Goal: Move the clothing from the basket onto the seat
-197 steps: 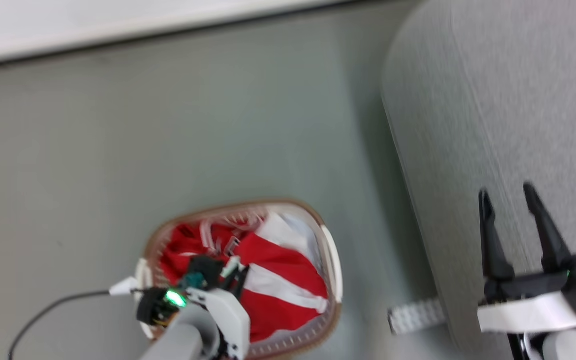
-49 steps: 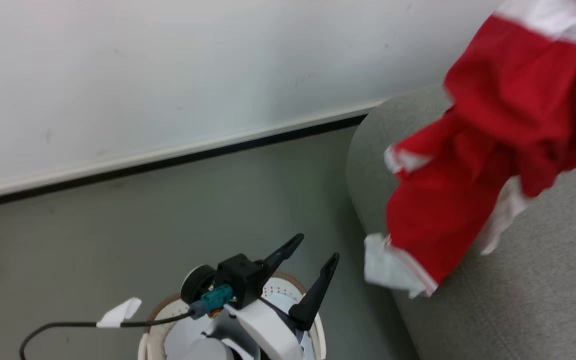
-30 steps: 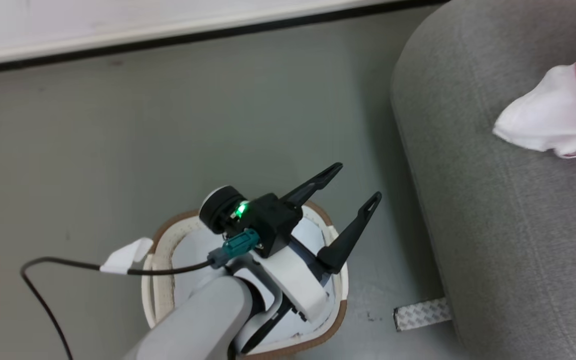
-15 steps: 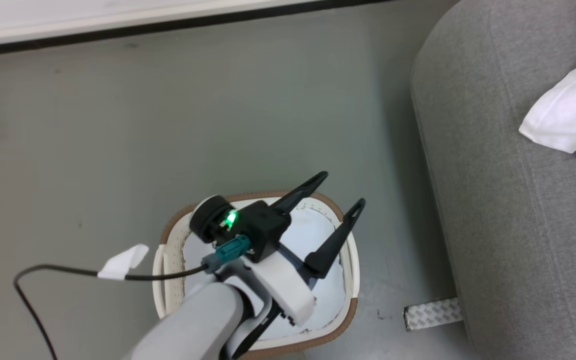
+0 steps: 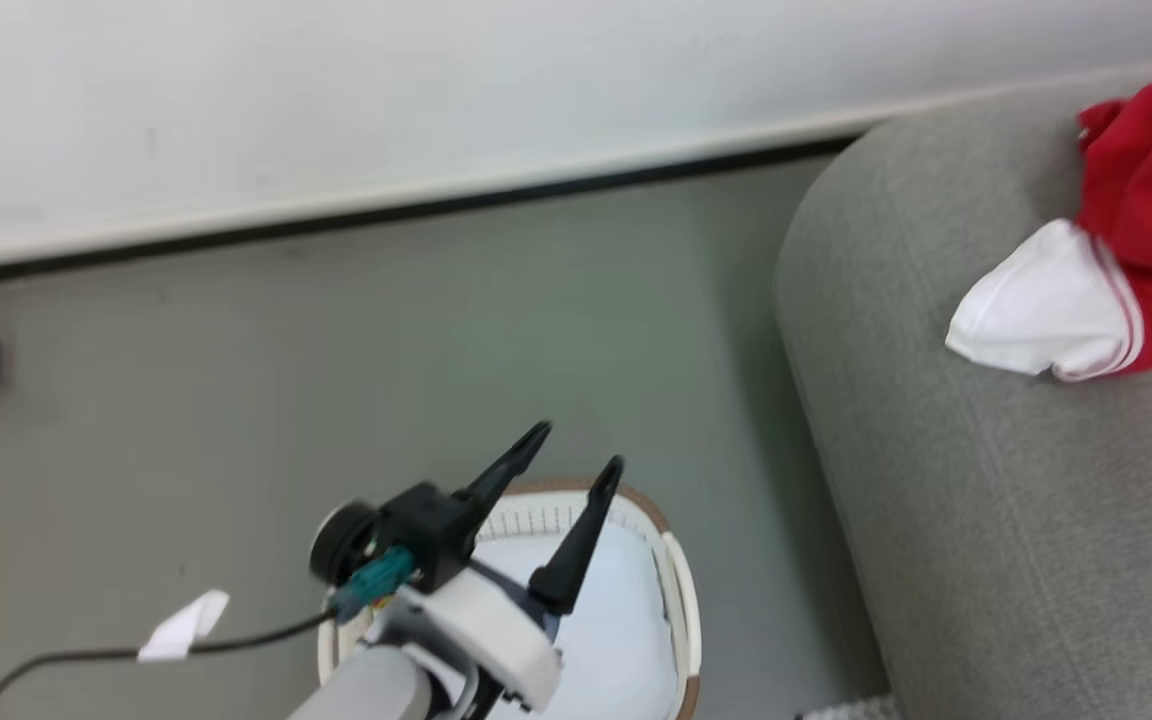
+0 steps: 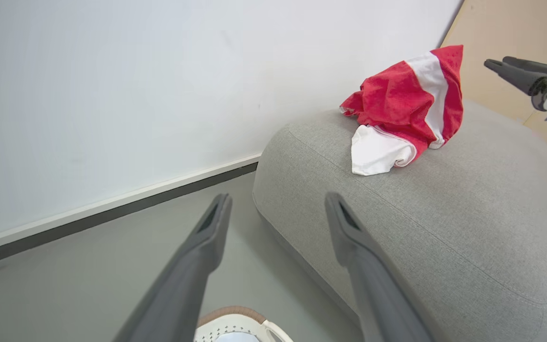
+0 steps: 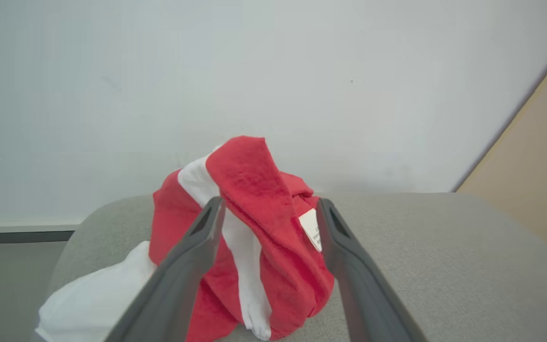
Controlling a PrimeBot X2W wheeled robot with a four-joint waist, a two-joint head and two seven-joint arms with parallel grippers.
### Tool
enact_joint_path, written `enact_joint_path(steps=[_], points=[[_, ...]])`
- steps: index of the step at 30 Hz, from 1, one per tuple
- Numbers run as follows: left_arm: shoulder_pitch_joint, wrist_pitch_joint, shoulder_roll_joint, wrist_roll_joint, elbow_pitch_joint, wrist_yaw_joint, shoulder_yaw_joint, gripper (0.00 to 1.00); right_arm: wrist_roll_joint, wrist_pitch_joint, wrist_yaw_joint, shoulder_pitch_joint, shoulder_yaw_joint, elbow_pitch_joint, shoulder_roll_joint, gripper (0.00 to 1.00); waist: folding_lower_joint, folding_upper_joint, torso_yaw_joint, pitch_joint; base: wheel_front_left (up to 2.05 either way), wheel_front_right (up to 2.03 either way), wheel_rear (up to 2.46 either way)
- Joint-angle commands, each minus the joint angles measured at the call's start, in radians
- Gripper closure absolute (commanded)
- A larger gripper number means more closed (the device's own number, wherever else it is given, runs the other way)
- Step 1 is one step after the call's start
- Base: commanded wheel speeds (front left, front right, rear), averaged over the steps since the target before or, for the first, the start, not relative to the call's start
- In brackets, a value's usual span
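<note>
Here the clothing is heaped on the grey seat, set against a white wall over grey floor. The left gripper, above the basket, and right gripper are held with jaws apart.

Even, diffuse light is spread over the scene, so that the white wall is rendered bright and almost washed out, and only a soft-edged shadow is laid on the grey floor beside the sofa. In the head view the left gripper and its cable are smeared by motion blur. In both wrist views the near fingers are rendered soft and out of focus, while the weave of the clothing is held sharp.
</note>
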Motion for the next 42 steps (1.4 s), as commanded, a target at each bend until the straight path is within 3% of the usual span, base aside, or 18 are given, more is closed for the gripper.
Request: enact_joint_path(steps=[1, 6, 13, 19, 29, 42], points=[[0.024, -0.014, 0.006, -0.011, 0.008, 0.007, 0.007, 0.0, -0.017, -0.002, -0.002, 0.051, -0.02, -0.023, 0.019, 0.0, 0.0001, 0.0, 0.006, -0.067, 0.0, 0.0, 0.0], [0.1, -0.051, 0.023, -0.034, 0.041, 0.052, 0.044, 0.0, -0.115, -0.001, -0.002, 0.236, -0.128, -0.221, 0.118, 0.0, 0.0001, 0.0, 0.031, -0.149, 0.0, 0.0, 0.0], [0.231, -0.095, 0.039, -0.059, 0.088, 0.11, 0.113, 0.0, -0.195, -0.002, -0.002, 0.474, -0.201, -0.411, 0.278, 0.0, 0.0001, 0.0, 0.063, -0.265, 0.0, 0.0, 0.0], [0.33, -0.103, 0.031, -0.062, 0.091, 0.145, 0.202, 0.0, -0.248, -0.002, -0.002, 0.62, -0.166, -0.51, 0.38, 0.0, 0.0001, 0.0, 0.079, -0.304, 0.0, 0.0, 0.0], [0.457, -0.103, -0.021, 0.025, 0.083, 0.109, 0.361, 0.0, -0.266, -0.002, -0.002, 0.76, -0.093, -0.529, 0.446, 0.0, 0.0001, 0.0, 0.088, -0.347, 0.0, 0.0, 0.0], [0.517, -0.103, -0.103, 0.134, 0.107, 0.014, 0.475, 0.0, -0.238, -0.001, -0.002, 0.801, -0.072, -0.503, 0.45, 0.0, 0.0001, 0.0, 0.096, -0.373, 0.0, 0.0, 0.0]])
